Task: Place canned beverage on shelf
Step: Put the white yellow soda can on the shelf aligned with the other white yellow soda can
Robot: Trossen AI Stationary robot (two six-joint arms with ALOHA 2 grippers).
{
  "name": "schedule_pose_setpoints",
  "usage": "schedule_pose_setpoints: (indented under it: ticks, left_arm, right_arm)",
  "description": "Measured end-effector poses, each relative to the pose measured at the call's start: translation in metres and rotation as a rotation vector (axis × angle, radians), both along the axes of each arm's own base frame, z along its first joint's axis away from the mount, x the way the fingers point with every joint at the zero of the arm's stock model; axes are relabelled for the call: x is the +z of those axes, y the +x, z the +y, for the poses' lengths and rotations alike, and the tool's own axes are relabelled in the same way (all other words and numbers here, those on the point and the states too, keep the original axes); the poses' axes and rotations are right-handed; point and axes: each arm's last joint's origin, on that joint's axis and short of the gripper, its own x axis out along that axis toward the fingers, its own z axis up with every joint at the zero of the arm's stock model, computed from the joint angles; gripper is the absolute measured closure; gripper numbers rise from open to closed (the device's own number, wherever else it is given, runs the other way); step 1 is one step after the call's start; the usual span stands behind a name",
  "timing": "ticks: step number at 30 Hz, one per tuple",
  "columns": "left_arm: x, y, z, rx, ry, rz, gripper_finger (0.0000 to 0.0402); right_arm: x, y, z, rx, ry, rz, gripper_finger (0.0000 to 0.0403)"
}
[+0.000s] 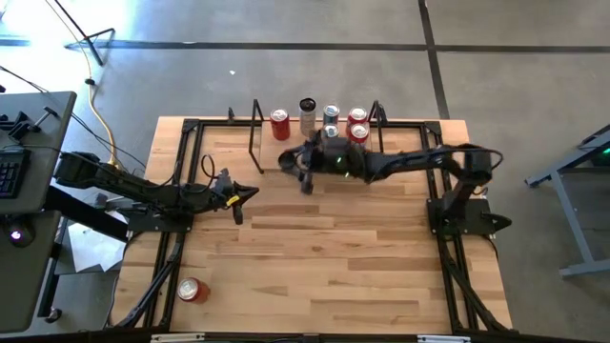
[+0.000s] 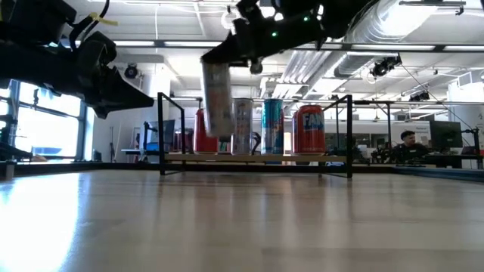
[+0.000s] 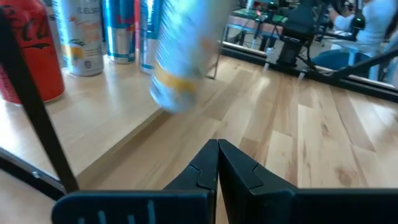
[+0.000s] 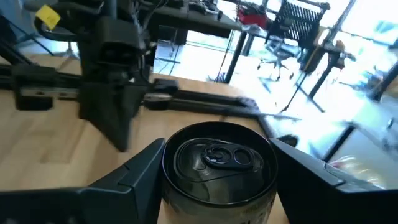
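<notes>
Carrying a silver can (image 2: 218,97) clamped between its fingers, the right gripper (image 4: 217,165) hangs above the tabletop (image 1: 324,257) just in front of the shelf (image 2: 257,158). Swinging in low could topple the cans (image 2: 272,125) already standing there. The left gripper (image 3: 217,163) waits closed, left.

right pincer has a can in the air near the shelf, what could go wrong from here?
1. The silver can hangs tilted in the right pincer, clear of the table. Set down at that angle, it may topple.
2. Six cans already stand on the shelf, the red can among them. The carried can could knock one over.
3. The shelf's black rod frame stands close by and could be clipped.
</notes>
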Motion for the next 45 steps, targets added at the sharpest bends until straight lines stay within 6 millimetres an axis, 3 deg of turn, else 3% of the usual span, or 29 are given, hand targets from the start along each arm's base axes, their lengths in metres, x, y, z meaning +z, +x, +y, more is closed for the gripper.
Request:
schedule_pose_setpoints:
  ticks: [4,10,16,24,30,42,45]
  left_arm:
    - [0.0,0.0,0.0,-0.013,0.008,0.003,0.0399]
    - [0.0,0.0,0.0,-0.016,0.007,0.003,0.0399]
    - [0.0,0.0,0.0,-0.016,0.007,0.003,0.0399]
    - [0.0,0.0,0.0,-0.016,0.007,0.003,0.0399]
    - [0.0,0.0,-0.001,-0.03,0.004,0.002,0.0399]
    - [0.0,0.0,-0.001,-0.03,0.004,0.002,0.0399]
    - [0.0,0.0,-0.001,-0.03,0.003,0.002,0.0399]
  right_arm:
    - [0.013,-0.015,-0.032,0.111,-0.027,-0.014,0.0168]
    - [0.008,-0.032,-0.08,0.13,-0.007,0.01,0.0168]
    - [0.009,-0.045,-0.106,0.109,0.0,0.001,0.0168]
    - [0.005,-0.046,-0.116,0.089,-0.002,-0.005,0.0168]
    - [-0.018,-0.038,-0.124,0.072,0.024,0.016,0.0168]
    - [-0.02,-0.043,-0.137,0.027,0.05,0.001,0.0168]
    - [-0.021,-0.043,-0.137,0.027,0.055,0.007,0.0151]
